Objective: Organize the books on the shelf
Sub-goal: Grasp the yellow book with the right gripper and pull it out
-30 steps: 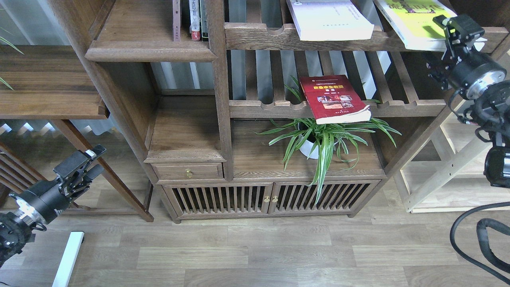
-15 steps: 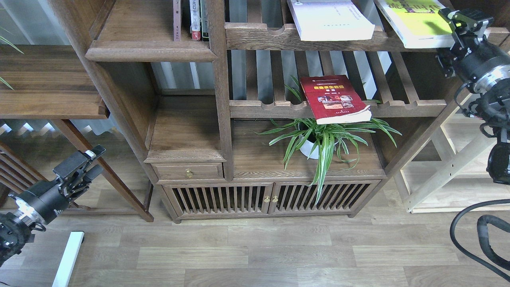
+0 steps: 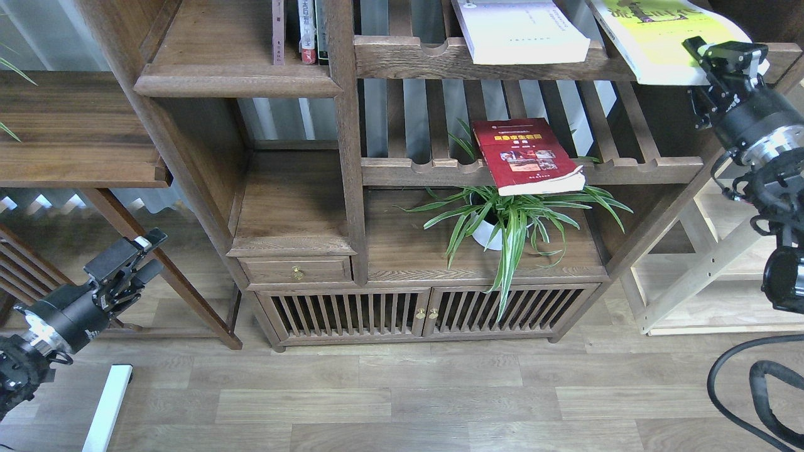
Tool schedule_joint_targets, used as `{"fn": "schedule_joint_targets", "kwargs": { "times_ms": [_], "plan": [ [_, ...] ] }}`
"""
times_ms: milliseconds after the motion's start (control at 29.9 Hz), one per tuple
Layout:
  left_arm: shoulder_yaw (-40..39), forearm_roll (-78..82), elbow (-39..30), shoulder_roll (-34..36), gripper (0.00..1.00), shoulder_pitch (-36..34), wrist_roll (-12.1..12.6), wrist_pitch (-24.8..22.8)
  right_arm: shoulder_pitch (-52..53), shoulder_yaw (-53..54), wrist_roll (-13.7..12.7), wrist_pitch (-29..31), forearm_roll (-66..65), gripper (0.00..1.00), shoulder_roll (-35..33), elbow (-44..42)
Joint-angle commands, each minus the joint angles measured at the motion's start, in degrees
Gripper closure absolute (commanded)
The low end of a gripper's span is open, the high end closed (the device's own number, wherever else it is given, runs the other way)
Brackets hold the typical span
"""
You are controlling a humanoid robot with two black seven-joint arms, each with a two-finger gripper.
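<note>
Three books lie flat on the slatted shelves of the dark bookcase. The pale lavender-white book (image 3: 521, 31) and the yellow-green book (image 3: 659, 37) rest on the top slatted shelf. The red book (image 3: 527, 157) lies one level down, overhanging the front rail. My right gripper (image 3: 722, 55) is at the yellow-green book's front right corner and is shut on it. The solid plank shelf (image 3: 232, 85) is at the upper left and holds a few narrow upright books (image 3: 301, 31). My left gripper (image 3: 147, 254) hangs open low at the left, holding nothing.
A spider plant in a white pot (image 3: 496, 232) stands under the red book. A pale wood rack (image 3: 703, 276) stands right of the bookcase, and a dark side table (image 3: 75, 132) stands to its left. A black cable (image 3: 741, 389) loops over the floor at bottom right.
My right gripper rose to the yellow-green book's corner, then came down and slightly left. The book's front edge now sits a little lower and further forward. The left arm has not moved.
</note>
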Motion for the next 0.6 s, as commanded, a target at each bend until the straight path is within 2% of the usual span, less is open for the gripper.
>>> {"fn": "schedule_joint_targets", "kwargs": {
  "times_ms": [0, 568],
  "plan": [
    [0.0, 0.1, 0.3, 0.0, 0.01, -0.1, 0.0, 0.0, -2.0, 0.9, -0.1, 1.7, 1.5, 0.86, -0.2, 1.2],
    [0.3, 0.1, 2.8, -0.4, 0.01, -3.3, 0.0, 0.0, -15.6, 5.7, -0.5, 9.1, 10.4, 0.86, -0.1, 9.4]
  ]
}}
